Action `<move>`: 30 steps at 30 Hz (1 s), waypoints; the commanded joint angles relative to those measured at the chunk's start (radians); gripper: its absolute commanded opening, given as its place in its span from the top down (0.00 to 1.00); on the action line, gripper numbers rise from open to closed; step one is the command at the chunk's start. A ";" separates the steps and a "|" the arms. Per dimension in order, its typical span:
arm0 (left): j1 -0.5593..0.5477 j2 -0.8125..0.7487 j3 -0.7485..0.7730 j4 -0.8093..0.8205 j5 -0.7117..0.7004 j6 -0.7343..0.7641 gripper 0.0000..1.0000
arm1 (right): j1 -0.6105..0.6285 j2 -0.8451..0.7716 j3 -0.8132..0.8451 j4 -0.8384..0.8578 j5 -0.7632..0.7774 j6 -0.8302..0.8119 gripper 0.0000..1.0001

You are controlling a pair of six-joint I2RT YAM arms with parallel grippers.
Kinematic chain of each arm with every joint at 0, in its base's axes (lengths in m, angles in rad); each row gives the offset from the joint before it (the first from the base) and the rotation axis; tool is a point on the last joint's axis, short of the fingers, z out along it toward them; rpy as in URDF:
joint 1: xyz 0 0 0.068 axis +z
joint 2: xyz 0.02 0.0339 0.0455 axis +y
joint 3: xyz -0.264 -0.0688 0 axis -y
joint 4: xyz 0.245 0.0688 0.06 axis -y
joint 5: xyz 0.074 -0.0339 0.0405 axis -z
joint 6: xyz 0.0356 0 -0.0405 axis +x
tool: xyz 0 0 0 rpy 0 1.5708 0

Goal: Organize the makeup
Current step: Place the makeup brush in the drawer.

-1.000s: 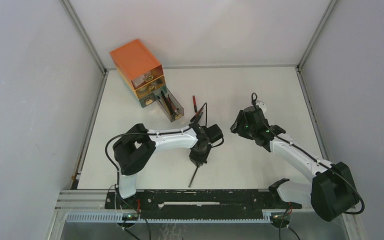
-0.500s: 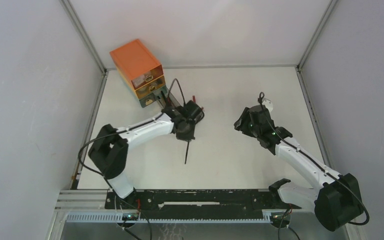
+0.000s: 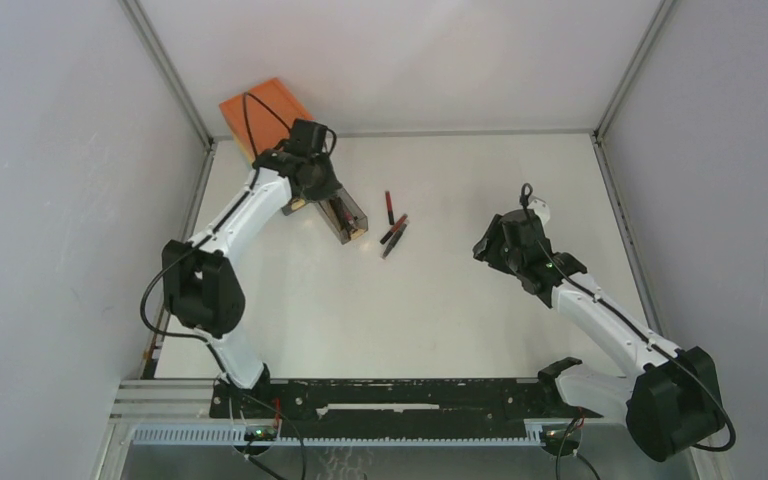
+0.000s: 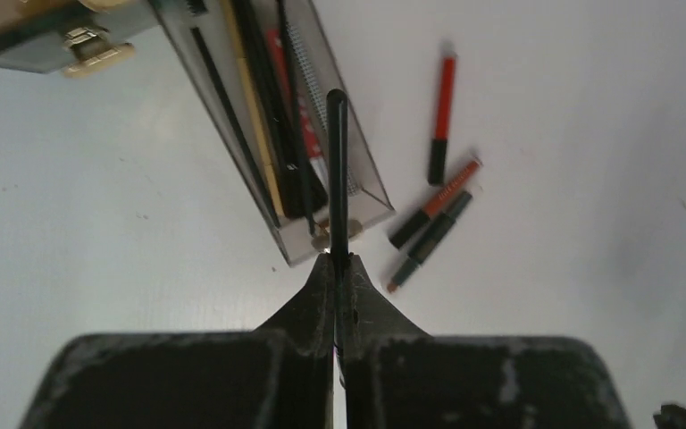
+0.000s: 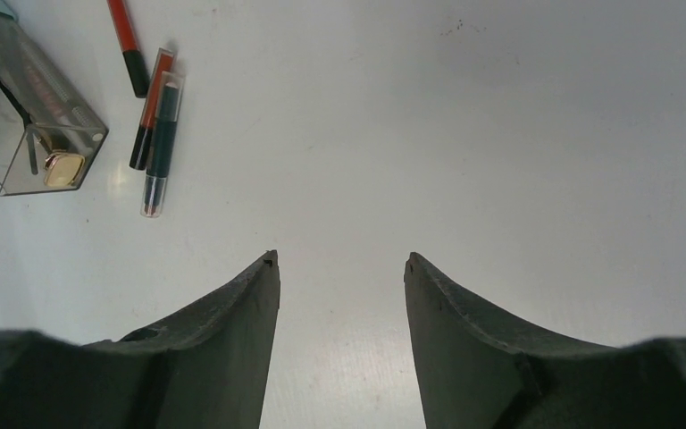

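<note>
My left gripper is shut on a thin black pencil that sticks out past the fingertips, over the pulled-out clear drawer. That drawer holds several black, wooden and red pencils. In the top view the left gripper hovers at the drawer's back end, beside the orange box. To the drawer's right, three pencils lie loose on the table: a red and black one, a second red and black one and a dark green one. My right gripper is open and empty above bare table.
The orange three-drawer box stands in the back left corner against the frame post. Its bottom drawer juts diagonally onto the table. The loose pencils lie between the two arms. Grey walls close in on both sides.
The left arm has swung from the middle of the table to the back left, carrying the black pencil over the open drawer. The right arm has barely shifted.
</note>
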 commanded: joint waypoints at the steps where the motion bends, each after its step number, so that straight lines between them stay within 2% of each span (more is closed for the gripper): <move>1: 0.095 0.084 0.084 0.030 0.074 -0.070 1.00 | -0.017 -0.011 0.032 -0.003 0.007 -0.025 0.39; 6: 0.136 0.148 0.114 0.045 0.064 -0.079 1.00 | -0.036 -0.011 0.033 -0.009 -0.004 -0.028 0.39; 19: 0.155 0.247 0.130 0.107 0.129 -0.178 0.99 | -0.040 -0.011 0.035 -0.024 -0.010 -0.013 0.39; 22: 0.161 0.270 0.135 0.110 0.145 -0.181 0.90 | -0.040 -0.019 0.036 -0.035 -0.002 -0.013 0.39; 25: 0.162 0.267 0.128 0.123 0.163 -0.175 0.71 | -0.040 -0.021 0.035 -0.040 0.004 -0.015 0.40; 28: 0.158 0.238 0.124 0.130 0.159 -0.160 0.60 | -0.041 -0.021 0.035 -0.040 0.002 -0.013 0.39; 30: 0.156 0.211 0.121 0.130 0.145 -0.150 0.58 | -0.041 -0.018 0.035 -0.038 0.000 -0.011 0.39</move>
